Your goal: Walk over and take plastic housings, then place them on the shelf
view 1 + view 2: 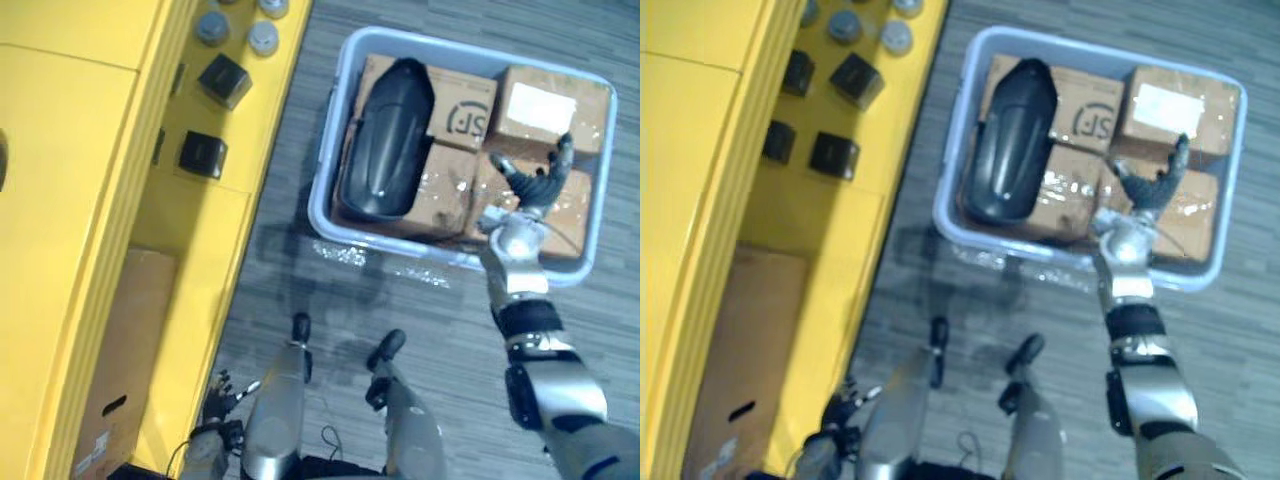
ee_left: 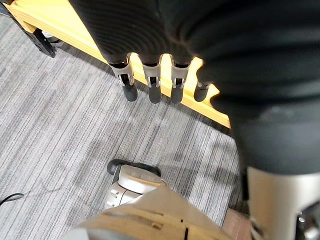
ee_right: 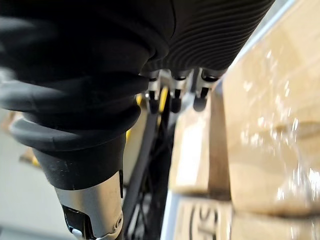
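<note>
**Nothing picked up yet**

We stand right by the tub on the floor, so we think the walking part is done. Our right hand hangs over the brown boxes in the tub. Its fingers are spread wide and there is nothing in it. The black plastic housing lies on top of the boxes, off to the left of that hand and well apart from it. Nothing touches it.

Our left hand hangs low, near the yellow shelf. Its fingers are loose and it holds nothing.

So we think the job has only just begun. The right hand has to go left to the housing, grab it and lift it out. Then we carry it to the shelf, which is even farther to the left of that hand, past the tub. The shelf has little black cubes and grey round caps on it, but no housing. We see one housing and cannot tell if more hide under the boxes.
</note>
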Robot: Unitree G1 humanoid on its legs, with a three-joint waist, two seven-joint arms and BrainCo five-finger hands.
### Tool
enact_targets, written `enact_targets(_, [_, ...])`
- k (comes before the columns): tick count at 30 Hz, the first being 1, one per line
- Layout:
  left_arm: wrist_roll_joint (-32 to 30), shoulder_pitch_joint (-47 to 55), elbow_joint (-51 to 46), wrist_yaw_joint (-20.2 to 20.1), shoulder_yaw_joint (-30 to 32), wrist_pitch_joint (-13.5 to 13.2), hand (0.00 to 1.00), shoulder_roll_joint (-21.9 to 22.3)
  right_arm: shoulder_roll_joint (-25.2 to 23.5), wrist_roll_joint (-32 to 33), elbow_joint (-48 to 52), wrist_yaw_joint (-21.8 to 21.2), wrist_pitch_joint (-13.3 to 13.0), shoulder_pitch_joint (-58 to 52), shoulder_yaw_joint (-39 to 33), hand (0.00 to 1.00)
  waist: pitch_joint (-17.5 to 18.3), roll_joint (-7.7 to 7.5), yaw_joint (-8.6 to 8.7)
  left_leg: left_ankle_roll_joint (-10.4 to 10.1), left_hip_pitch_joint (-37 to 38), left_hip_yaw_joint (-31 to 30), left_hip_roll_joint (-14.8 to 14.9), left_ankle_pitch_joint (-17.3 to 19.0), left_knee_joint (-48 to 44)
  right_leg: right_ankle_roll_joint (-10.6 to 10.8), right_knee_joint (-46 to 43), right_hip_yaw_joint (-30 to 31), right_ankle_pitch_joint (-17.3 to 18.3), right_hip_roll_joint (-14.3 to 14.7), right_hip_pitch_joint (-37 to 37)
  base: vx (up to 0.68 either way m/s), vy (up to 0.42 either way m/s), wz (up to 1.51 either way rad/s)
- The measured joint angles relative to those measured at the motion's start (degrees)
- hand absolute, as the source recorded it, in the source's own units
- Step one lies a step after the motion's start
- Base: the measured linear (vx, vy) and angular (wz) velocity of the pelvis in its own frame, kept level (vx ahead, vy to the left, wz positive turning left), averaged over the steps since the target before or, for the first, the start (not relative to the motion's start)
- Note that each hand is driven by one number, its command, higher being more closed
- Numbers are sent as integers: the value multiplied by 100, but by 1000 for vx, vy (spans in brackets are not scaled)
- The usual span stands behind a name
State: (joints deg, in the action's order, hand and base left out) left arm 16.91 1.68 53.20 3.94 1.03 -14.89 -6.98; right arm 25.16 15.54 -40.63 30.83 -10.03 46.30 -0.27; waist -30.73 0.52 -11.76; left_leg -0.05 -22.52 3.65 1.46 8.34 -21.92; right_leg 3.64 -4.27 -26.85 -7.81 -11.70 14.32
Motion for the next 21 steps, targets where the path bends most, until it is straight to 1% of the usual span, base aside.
enact_targets(3, [84, -2, 19, -37, -7, -16, 0, 6, 88, 119, -224, -348, 106, 248, 107, 0, -2, 15, -13, 25, -174, -7, -62, -82, 26, 35, -47, -8, 2, -70, 185, -81, 19, 7])
enact_targets(5, [120, -5, 49, -40, -11, -29, 0, 23, 152, 182, -417, -484, 201, 344, 185, 0, -20, 52, -17, 38, -207, -27, -79, -109, 25, 42, -54, -32, -4, -87, 203, -43, 8, 9])
enact_targets(7, [132, -5, 150, -59, -29, -137, 0, 57, 196, 185, -586, -687, 284, 452, 207, 0, -23, 121, -22, 46, -244, -61, -101, -120, -2, 44, -89, -104, -5, -116, 217, -18, 10, 9])
enact_targets(11, [327, -10, 175, -141, -224, -202, 0, 50, 355, 185, -824, -862, 390, 704, 220, 0, -23, 167, -65, 52, -372, -106, -110, -130, -55, 45, -122, -132, -6, -127, 305, -7, 1, 5])
enact_targets(14, [340, -13, 193, -259, -256, -280, 0, 63, 488, 183, -1071, -877, 483, 869, 277, 0, -24, 217, -171, 52, -376, -125, -112, -132, -55, 43, -137, -145, -4, -128, 308, 5, -3, 2])
enact_targets(17, [356, -14, 206, -295, -479, -389, 0, 67, 705, 177, -1298, -968, 504, 1146, 461, 0, -26, 383, -255, 55, -453, -162, -127, -151, -68, 39, -180, -162, -1, -146, 375, 0, 0, 5])
enact_targets(21, [533, -20, 225, -306, -673, -394, 0, 70, 819, 171, -1486, -949, 489, 1347, 516, 0, -27, 548, -341, 42, -510, -246, -134, -174, -69, 21, -210, -275, 12, -148, 393, -4, -12, 9])
